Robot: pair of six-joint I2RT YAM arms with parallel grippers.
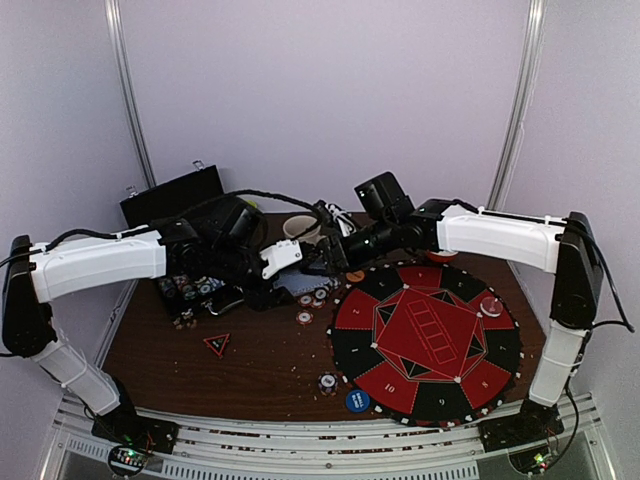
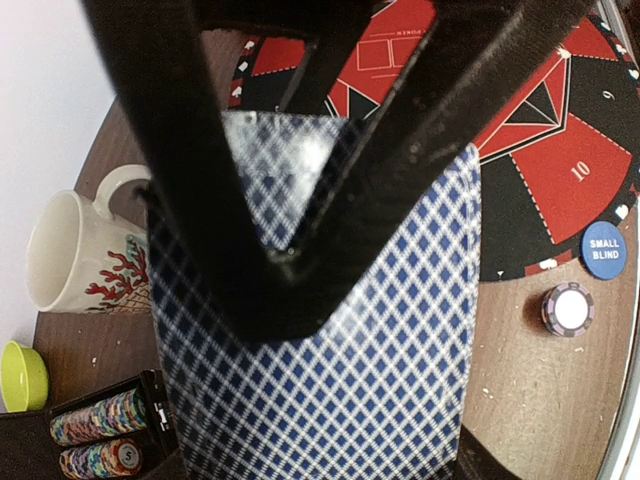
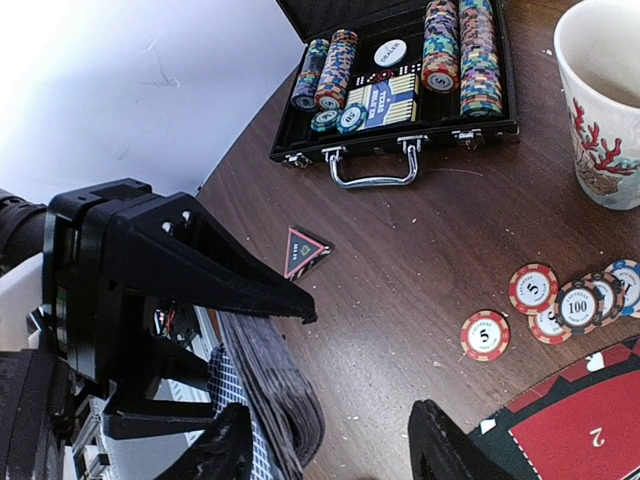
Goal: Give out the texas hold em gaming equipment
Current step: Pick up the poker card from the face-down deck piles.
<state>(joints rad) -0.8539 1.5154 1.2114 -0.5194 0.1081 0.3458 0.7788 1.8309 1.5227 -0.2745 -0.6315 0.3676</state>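
Pinching a deck of blue-diamond-backed playing cards (image 2: 380, 380) above the worktop (image 3: 400, 260), the left claw (image 2: 300, 255) holds it just beside the right claw (image 3: 335, 455), whose fingers stand spread apart. Loose striped chips (image 3: 485, 335) lie on the worktop near the red-and-black mat (image 3: 590, 430).

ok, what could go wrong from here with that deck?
1. The left gripper pinches the whole deck of cards. Its edges look splayed in the right wrist view, so cards may slide out and scatter.
2. The right gripper is open right beside the deck. Closing in, it could take several cards or bump the left gripper.
3. The mug and loose chips lie nearby, where a sweeping arm might knock them.
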